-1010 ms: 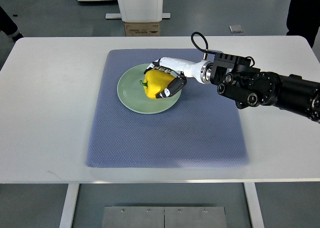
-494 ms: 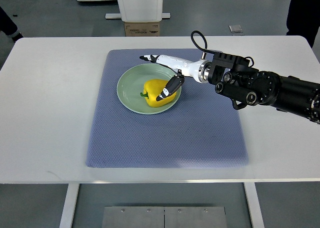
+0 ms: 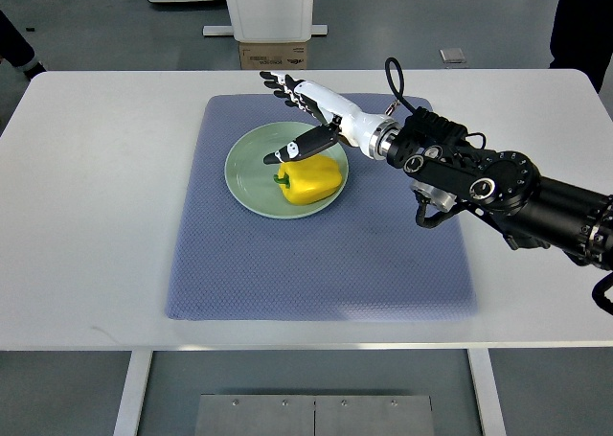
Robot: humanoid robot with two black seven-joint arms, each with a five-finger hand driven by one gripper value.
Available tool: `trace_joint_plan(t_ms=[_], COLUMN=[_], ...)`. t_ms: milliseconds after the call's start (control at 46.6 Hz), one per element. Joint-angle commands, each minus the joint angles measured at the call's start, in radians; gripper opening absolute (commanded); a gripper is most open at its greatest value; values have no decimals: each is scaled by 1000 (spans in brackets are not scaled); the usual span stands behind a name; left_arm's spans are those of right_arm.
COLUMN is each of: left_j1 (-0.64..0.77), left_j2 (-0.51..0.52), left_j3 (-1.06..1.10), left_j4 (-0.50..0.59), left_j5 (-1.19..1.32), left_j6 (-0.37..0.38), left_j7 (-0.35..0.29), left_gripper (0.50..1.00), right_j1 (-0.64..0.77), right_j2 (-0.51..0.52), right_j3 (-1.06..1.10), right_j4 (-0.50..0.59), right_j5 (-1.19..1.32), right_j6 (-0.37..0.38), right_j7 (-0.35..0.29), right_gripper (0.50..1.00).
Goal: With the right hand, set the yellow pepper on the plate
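The yellow pepper [image 3: 309, 179] lies on its side on the pale green plate [image 3: 245, 168], its green stem pointing left. My right hand [image 3: 285, 115] hovers above the plate's far edge with the fingers spread, holding nothing. Its thumb [image 3: 292, 149] reaches over the plate just above the pepper and appears clear of it. The right arm comes in from the right edge across the mat.
The plate sits on a blue-grey mat [image 3: 316, 263] in the middle of a white table [image 3: 86, 216]. A cardboard box [image 3: 273, 55] and a white stand are on the floor beyond the far edge. A person's dark clothing shows at the top right corner.
The right hand let go of the pepper, opened its fingers and lifted up and back. The pepper settled onto its side on the plate.
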State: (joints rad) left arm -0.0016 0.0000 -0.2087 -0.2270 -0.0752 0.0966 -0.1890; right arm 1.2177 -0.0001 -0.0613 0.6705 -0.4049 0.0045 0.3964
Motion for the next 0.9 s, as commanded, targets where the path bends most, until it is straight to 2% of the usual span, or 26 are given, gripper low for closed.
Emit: trace_joint_plan(t_ms=[0, 107, 322, 494, 881], left_j1=[0, 0, 0, 0, -1], left_j2=[0, 0, 0, 0, 0], left_j3=[0, 0, 0, 0, 0], left_j4=[0, 0, 0, 0, 0], left_j5=[0, 0, 0, 0, 0], left_j6=[0, 0, 0, 0, 0], left_j7=[0, 0, 0, 0, 0], left_gripper=[1000, 1000, 1000, 1000, 1000], right_j1=[-24, -43, -50, -86, -188], right_j2=[0, 0, -86, -150, -176], right_j3=[57, 101, 193, 221, 354], right_j4=[0, -3, -3, 12, -20], right_j5=[0, 1, 1, 12, 365], right_j6=[3, 3, 3, 64, 158], right_j7=[-2, -5, -5, -1, -8], right_gripper=[1000, 1000, 1000, 1000, 1000])
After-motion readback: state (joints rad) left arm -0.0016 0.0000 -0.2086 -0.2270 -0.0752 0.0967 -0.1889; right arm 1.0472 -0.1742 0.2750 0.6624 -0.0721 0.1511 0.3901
